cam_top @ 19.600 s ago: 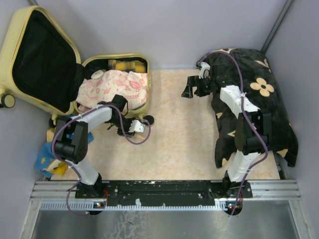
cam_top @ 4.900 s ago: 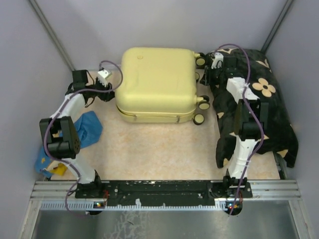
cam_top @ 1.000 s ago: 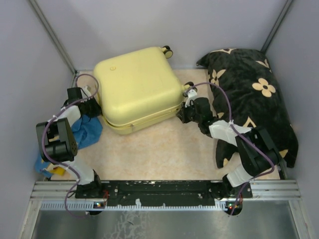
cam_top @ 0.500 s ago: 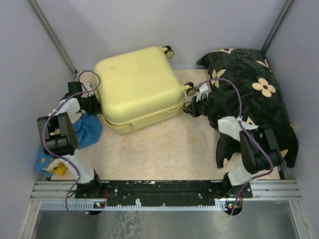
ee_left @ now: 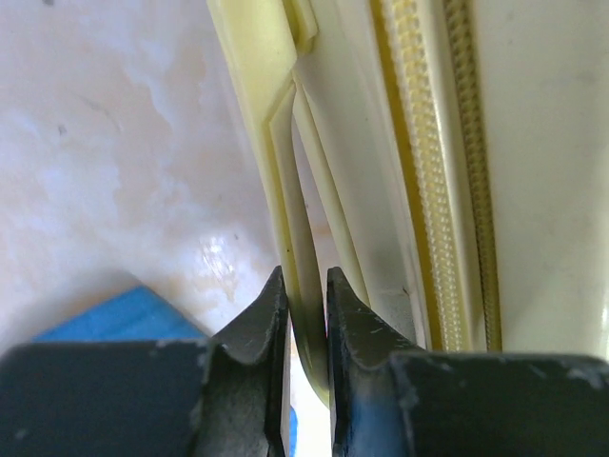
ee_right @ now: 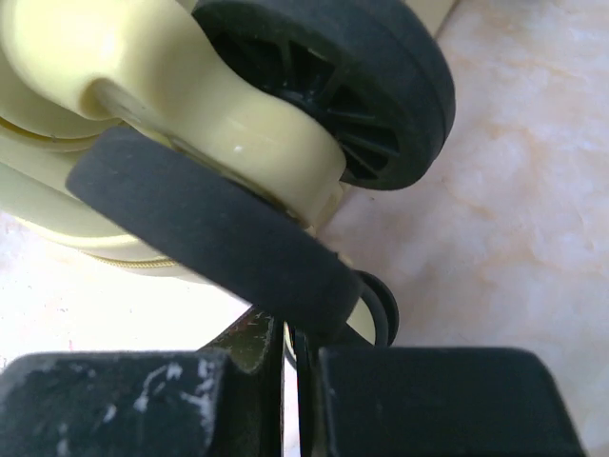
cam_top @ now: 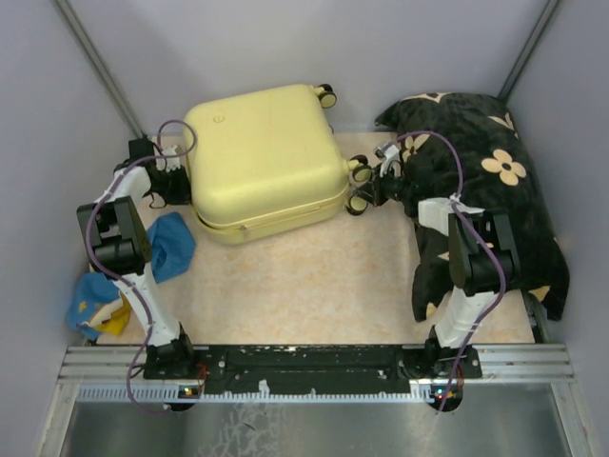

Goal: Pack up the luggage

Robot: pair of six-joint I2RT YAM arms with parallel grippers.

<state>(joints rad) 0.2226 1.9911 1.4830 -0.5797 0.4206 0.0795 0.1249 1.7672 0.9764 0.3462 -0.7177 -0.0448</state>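
The luggage (cam_top: pixel 262 157) lies shut and flat on the table, its pale yellow shell up and its zip seam (ee_left: pixel 433 190) running along its side. My left gripper (cam_top: pixel 174 183) is at its left side, shut on the thin yellow handle (ee_left: pixel 303 228), which passes between the jaws of the left gripper (ee_left: pixel 306 290). My right gripper (cam_top: pixel 366 197) is at the luggage's right side, shut, with nothing held. In the right wrist view the right gripper (ee_right: pixel 290 333) sits right under two black wheels (ee_right: pixel 371 86).
A big black cloth with beige flower motifs (cam_top: pixel 495 181) fills the right side, under my right arm. A blue cloth (cam_top: pixel 166 243) and a yellow item (cam_top: pixel 111 322) lie at the left by my left arm. Grey walls close in the back and sides.
The luggage has turned a little and shifted toward the back. My left gripper moved back with the handle. My right gripper is at the wheels.
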